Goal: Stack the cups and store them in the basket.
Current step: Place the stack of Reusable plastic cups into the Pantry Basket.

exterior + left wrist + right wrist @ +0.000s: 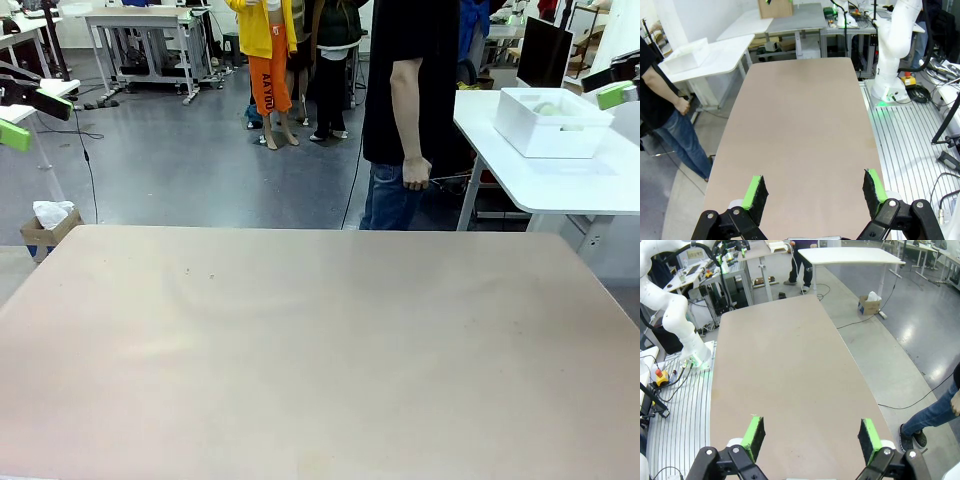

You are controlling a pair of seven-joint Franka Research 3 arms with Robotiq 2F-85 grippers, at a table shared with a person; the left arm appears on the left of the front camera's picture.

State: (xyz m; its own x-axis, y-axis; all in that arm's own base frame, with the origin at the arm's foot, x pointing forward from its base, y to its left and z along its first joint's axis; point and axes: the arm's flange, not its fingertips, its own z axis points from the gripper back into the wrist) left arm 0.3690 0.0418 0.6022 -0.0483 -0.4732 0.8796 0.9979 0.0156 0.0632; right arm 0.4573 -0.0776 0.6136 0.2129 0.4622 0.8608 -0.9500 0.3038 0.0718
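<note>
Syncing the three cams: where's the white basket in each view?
Front view: basket upper right, on the white side table beside the person.
Left wrist view: upper left, on that side table, above the person.
Right wrist view: I can't make it out.
Shared landmark: the long beige table.

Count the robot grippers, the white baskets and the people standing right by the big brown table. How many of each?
Grippers: 2, the left gripper and the right gripper, both open
Basket: 1, on the white side table
Person: 1
Total: 4
</note>
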